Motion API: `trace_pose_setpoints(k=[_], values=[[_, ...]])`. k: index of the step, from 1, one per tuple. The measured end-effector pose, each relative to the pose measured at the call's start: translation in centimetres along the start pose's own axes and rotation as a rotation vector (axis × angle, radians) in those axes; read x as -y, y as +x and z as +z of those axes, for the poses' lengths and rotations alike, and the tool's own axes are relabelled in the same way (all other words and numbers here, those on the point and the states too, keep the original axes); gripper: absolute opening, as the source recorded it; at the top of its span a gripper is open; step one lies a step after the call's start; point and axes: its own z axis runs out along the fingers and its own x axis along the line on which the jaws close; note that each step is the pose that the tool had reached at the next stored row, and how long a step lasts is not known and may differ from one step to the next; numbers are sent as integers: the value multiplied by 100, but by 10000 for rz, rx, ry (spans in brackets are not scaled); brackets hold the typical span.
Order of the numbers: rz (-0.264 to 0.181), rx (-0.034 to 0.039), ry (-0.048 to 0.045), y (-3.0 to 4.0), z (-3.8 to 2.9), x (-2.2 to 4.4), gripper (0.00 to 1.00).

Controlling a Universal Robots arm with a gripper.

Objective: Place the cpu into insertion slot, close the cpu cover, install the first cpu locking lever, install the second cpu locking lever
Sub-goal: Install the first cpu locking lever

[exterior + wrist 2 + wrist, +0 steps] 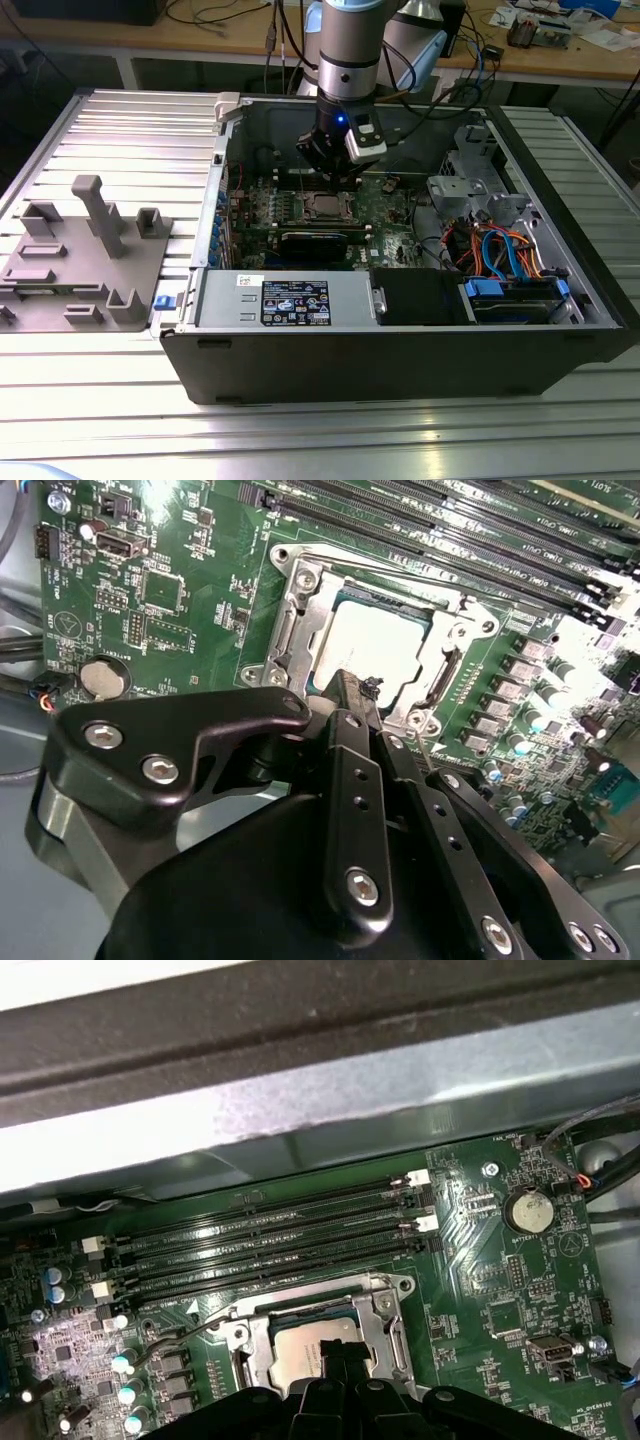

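Second wrist view: black claw (357,695), fingers pressed together, above the dull silver cpu (375,645) framed by the shiny cpu cover (300,610).

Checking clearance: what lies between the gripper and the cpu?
Nothing. In the second wrist view the gripper hangs right above the cpu and the cpu cover.

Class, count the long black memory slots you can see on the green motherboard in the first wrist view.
4. The memory slots run side by side, between the metal case wall and the cpu cover. The gripper may hide other parts lower down.
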Motion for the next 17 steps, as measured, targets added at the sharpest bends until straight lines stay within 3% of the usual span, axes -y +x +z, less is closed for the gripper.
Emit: trace_pose_setpoints(k=[17], values=[[-626,-2,-11,0,0,0,11]])
